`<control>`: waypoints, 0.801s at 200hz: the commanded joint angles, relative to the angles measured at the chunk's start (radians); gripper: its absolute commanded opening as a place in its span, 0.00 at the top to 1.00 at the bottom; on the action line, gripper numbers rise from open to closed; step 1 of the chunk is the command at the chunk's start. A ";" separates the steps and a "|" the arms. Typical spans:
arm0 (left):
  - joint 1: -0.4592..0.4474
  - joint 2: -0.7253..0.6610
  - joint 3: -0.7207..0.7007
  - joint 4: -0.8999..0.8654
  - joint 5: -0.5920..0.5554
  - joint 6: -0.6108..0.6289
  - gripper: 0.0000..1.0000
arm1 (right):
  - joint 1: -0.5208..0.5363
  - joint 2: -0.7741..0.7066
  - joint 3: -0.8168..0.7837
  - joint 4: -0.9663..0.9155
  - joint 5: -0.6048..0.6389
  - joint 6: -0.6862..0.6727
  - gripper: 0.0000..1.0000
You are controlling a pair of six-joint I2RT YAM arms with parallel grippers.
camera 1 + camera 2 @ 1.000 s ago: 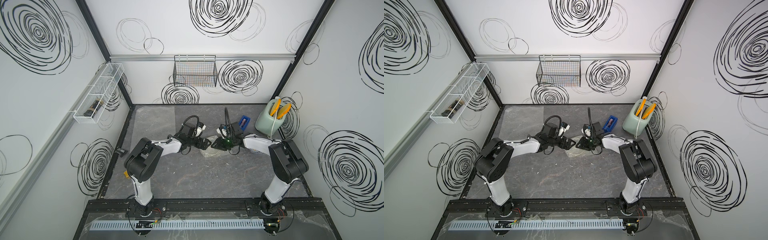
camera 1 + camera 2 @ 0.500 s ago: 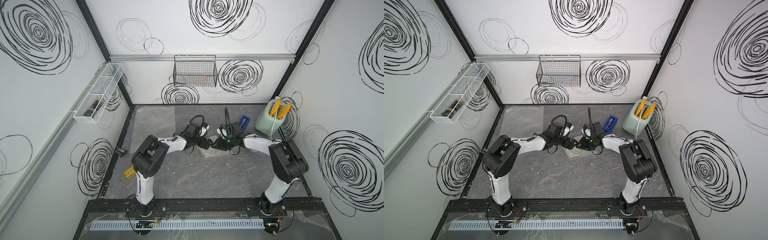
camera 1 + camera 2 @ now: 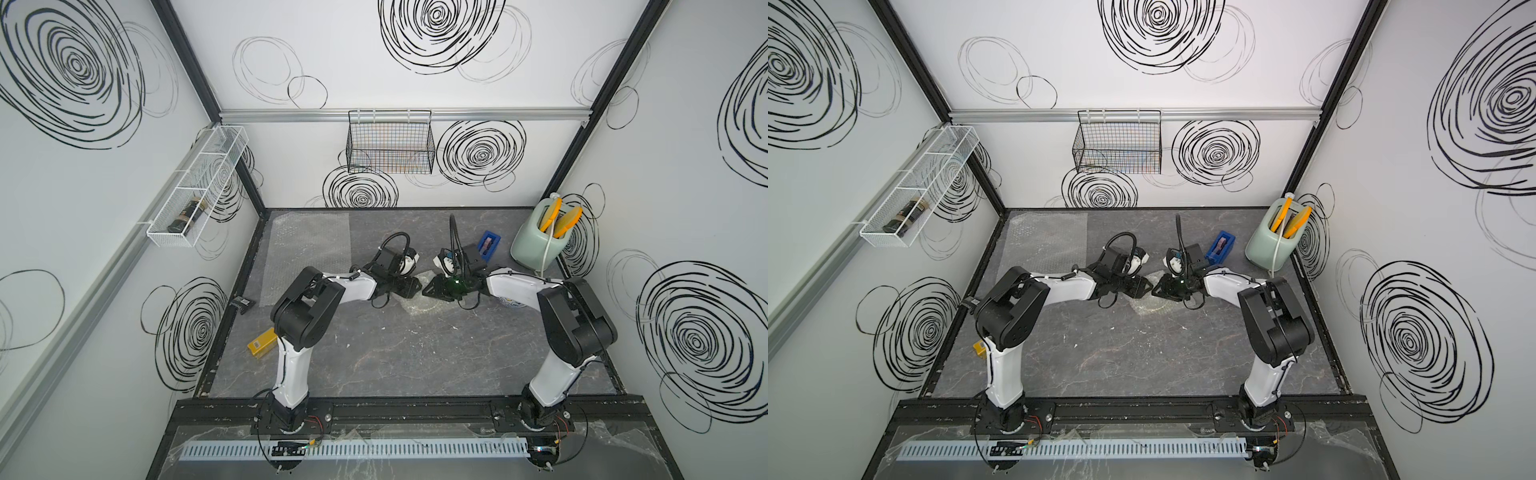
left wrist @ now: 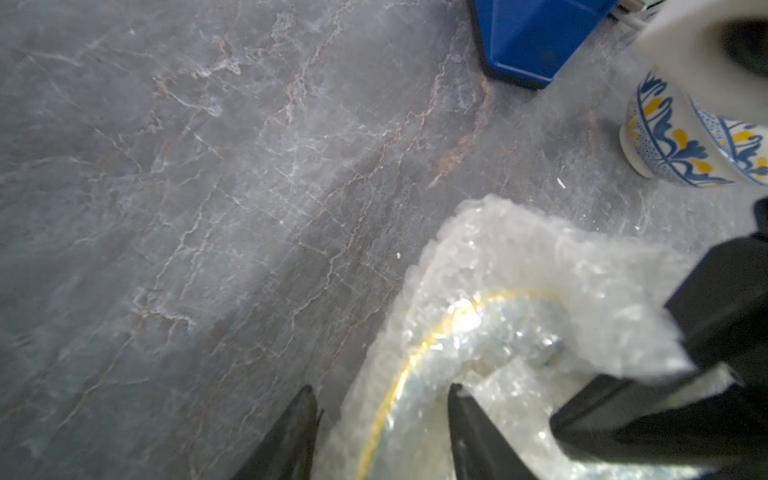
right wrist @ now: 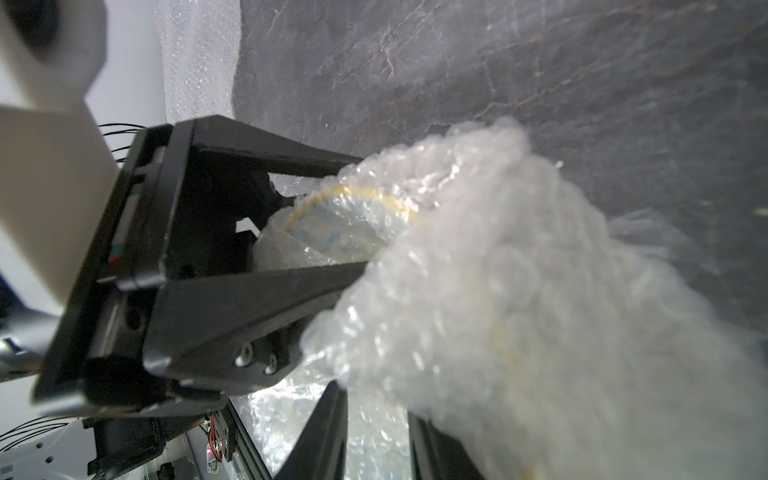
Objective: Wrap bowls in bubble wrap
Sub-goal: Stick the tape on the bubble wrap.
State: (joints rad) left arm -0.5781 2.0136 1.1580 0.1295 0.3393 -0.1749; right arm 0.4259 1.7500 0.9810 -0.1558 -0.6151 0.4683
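Observation:
In the middle of the table, a cream bowl with a yellow rim lies bundled in a sheet of bubble wrap. My left gripper is open, with one finger outside the wrapped rim and the other inside the bowl. From the opposite side, my right gripper is part open around a fold of that bubble wrap. In both top views the two grippers meet tip to tip over the bundle. The white bowl with a blue pattern stands bare, half hidden under my right arm. A second bubble wrap sheet lies flat at the back left.
A blue tape dispenser and a pale green jug holding yellow-handled tools stand at the back right. A yellow box and a small black item lie by the left edge. A wire basket hangs on the back wall.
My left arm has come down a little at the bundle, and its jaws have narrowed around the wrapped rim. The right gripper has kept its place and stayed part open.

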 commanded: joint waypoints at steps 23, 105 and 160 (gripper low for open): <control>-0.017 0.031 0.022 0.010 -0.041 -0.009 0.53 | 0.003 -0.015 0.003 -0.019 -0.002 -0.013 0.65; -0.040 0.037 0.019 0.018 -0.060 -0.009 0.55 | 0.001 -0.121 -0.016 -0.036 0.008 0.003 0.55; -0.042 0.019 0.008 0.024 -0.062 -0.012 0.56 | -0.008 -0.179 -0.042 -0.050 0.037 0.006 0.54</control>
State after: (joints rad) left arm -0.6155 2.0243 1.1683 0.1413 0.2943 -0.1844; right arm 0.4232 1.6104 0.9596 -0.1745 -0.5949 0.4751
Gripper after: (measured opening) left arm 0.445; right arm 0.458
